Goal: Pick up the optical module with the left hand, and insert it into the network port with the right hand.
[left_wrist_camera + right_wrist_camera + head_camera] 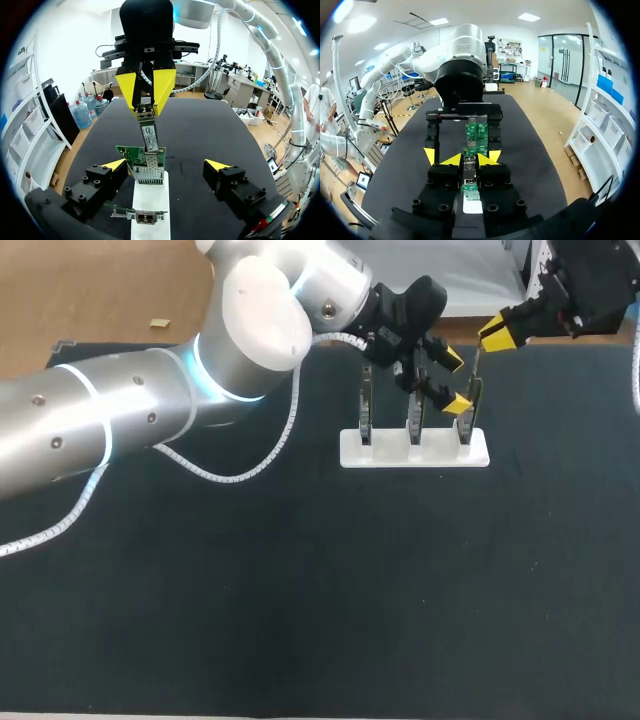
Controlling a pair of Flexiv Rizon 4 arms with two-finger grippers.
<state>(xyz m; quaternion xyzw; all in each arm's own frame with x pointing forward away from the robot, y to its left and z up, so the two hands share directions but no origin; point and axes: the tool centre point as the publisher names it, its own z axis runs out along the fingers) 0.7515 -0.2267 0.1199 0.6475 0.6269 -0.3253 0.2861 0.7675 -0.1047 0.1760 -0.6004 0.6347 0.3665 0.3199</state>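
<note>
Hanging over the network port (pixel 149 172), right end effector (pixel 146 111) pinches optical module (pixel 149 135); left end effector (pixel 166 164) gapes

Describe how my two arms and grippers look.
Left arm: glossy silver-white tubes, glowing blue joint rings, white spiral-wrapped cable alongside. Right arm looks alike. Left gripper and right gripper: black, blocky, bolted fingers with wedge-shaped yellow tips.
</note>
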